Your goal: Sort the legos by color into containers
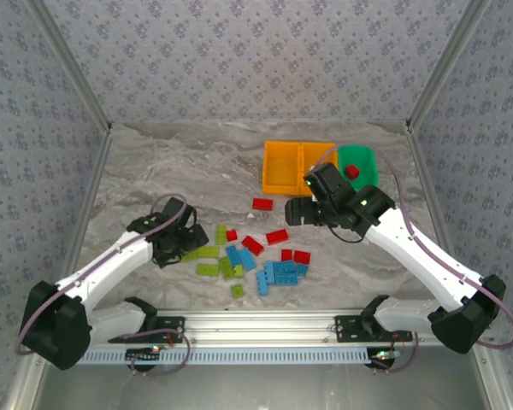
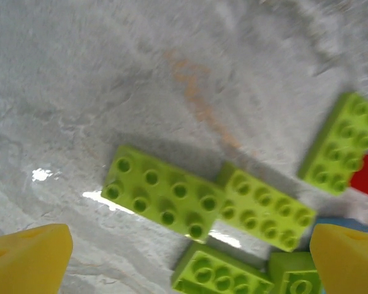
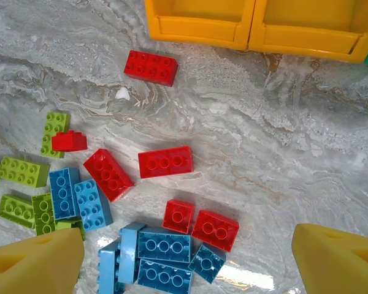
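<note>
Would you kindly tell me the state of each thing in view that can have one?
Left tool, open, empty, above lime legos.
Right tool, open, empty.
Left orange bin, upright, empty.
Right orange bin, upright, visible part empty.
Green bin, upright, holding one red lego.
Table legos, loose, unsorted.

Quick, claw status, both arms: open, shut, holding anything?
Left claw: open, empty, over lime green legos.
Right claw: open, empty.

Bare table [image 1: 171, 162] at far left, legos [image 1: 239, 257] crowding centre, containers [image 1: 283, 167] at the back, right of centre.
</note>
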Controlling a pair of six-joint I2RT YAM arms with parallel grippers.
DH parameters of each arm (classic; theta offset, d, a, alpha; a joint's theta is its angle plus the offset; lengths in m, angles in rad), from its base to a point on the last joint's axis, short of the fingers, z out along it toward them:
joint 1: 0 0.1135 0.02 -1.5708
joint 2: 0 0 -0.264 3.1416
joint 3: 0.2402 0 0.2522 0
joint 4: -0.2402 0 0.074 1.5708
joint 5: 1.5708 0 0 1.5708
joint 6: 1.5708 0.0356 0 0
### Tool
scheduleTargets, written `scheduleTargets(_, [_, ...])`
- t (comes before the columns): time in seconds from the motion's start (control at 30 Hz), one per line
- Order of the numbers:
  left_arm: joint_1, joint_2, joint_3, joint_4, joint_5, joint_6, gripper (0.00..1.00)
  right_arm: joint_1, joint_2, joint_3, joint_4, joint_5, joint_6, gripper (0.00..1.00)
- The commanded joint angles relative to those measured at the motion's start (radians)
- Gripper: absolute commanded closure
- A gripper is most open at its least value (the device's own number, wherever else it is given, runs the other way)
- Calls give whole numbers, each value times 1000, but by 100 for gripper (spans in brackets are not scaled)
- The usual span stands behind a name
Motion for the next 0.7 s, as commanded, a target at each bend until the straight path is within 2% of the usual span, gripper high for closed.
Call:
scheduleTargets(0.0, [-1,30,-38,-14,-17,8,1,12,7,31,-17,4,-5,10])
scheduleTargets(0.2, [14,98,-84,117,64,19,3,15,-5,30,-33,21,-7,9])
scheduleTargets(0.4, [50,132,-135,151,53,-4,23,18,-4,26,-35,17,0,9])
scheduleTargets(0.57, [106,123,-173,169,47,15,30,22,-1,34,-32,16,1,9])
scheduleTargets(0.67, [113,117,-169,149,49,35,27,25,2,34,-31,19,4,9])
